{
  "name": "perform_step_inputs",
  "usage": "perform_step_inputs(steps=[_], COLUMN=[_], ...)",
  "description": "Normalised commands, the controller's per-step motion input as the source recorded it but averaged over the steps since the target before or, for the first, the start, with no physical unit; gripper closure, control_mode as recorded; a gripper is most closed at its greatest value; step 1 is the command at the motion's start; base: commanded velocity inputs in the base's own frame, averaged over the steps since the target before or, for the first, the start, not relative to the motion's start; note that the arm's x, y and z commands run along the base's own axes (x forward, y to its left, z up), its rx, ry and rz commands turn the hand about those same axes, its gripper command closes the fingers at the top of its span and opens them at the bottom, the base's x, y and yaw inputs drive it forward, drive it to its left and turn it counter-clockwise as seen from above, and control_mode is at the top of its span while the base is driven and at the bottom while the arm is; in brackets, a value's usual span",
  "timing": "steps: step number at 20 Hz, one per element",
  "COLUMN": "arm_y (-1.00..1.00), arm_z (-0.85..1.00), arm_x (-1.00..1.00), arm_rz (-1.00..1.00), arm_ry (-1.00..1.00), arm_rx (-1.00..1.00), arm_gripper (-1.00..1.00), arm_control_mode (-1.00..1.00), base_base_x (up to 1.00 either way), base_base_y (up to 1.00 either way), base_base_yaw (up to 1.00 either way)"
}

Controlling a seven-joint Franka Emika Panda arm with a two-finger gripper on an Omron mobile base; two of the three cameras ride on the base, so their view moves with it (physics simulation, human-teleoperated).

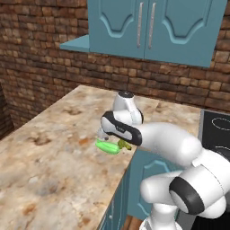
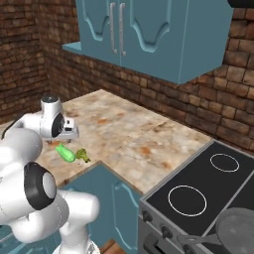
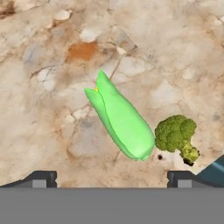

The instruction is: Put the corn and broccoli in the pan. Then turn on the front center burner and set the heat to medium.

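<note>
Pincer (image 3: 112, 178) wide open, empty, over the corn (image 3: 120, 118), broccoli (image 3: 176, 135) just beside it, both on the surface (image 3: 52, 52); pan (image 2: 237, 230) far off; nothing placed, burner still to do

White articulated robot arm with dark joints.
Glossy white rounded links (image 1: 170, 143) meet at black joint bands with grey caps (image 2: 37, 186); a dark collar wraps the forearm (image 1: 117, 128). A short white cylinder with a dark top crowns the wrist (image 2: 50, 105). The tool (image 3: 112, 178) ends in two small dark fingertips (image 3: 40, 178).
</note>
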Motion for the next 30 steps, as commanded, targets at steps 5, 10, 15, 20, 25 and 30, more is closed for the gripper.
perform_step_inputs(steps=[5, 10, 15, 20, 25, 30], arm_y=[0.0, 0.03, 0.01, 0.0, 0.02, 0.06], arm_z=[-0.37, -0.4, -0.25, -0.29, -0.37, -0.25], arm_x=[0.17, 0.21, 0.09, 0.04, 0.15, 0.17], arm_rz=[0.06, 0.03, 0.03, 0.04, 0.06, 0.08], arm_ry=[0.04, 0.05, 0.03, 0.02, 0.0, 0.0], arm_rx=[-0.06, -0.06, -0.05, -0.03, -0.02, 0.0], arm_gripper=[-1.0, -1.0, -1.0, -1.0, -1.0, -1.0], arm_control_mode=[-1.0, -1.0, -1.0, -1.0, -1.0, -1.0], base_base_x=[0.0, 0.0, 0.0, 0.0, 0.0, 0.0], base_base_y=[0.0, 0.0, 0.0, 0.0, 0.0, 0.0], base_base_yaw=[0.0, 0.0, 0.0, 0.0, 0.0, 0.0])
